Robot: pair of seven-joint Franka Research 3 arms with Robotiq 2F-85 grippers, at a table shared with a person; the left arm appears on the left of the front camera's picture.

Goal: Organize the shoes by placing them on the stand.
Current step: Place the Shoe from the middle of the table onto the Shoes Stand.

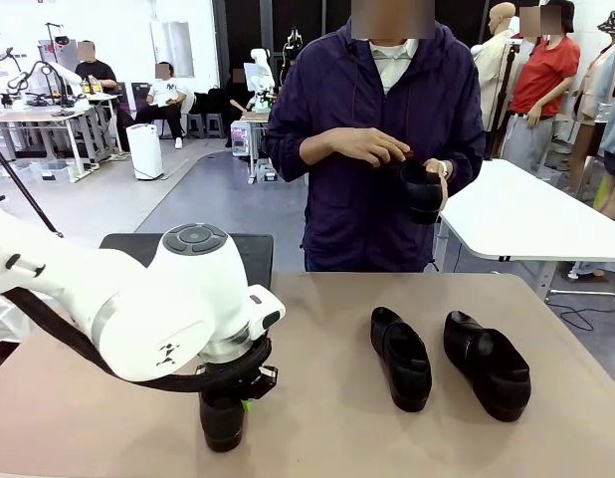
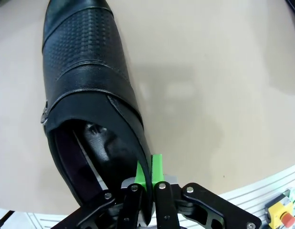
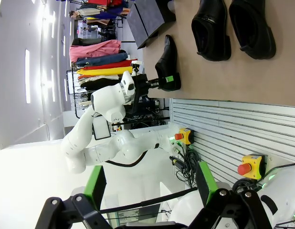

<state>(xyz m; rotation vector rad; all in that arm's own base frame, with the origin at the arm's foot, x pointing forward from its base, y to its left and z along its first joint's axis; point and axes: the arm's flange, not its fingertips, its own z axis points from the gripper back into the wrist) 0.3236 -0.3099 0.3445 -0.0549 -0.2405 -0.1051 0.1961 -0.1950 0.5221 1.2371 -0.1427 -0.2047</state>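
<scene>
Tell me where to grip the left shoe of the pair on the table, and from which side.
Probably the rim of its opening, from above: the shoe stands on its sole, opening up, so one finger fits inside and one outside.

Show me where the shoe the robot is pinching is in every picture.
Front view: held shoe bottom left, under the left arm.
Left wrist view: large, upper left, heel rim between the green pads.
Right wrist view: small, top middle.
Shared landmark: the left gripper, shut on its heel.
</scene>
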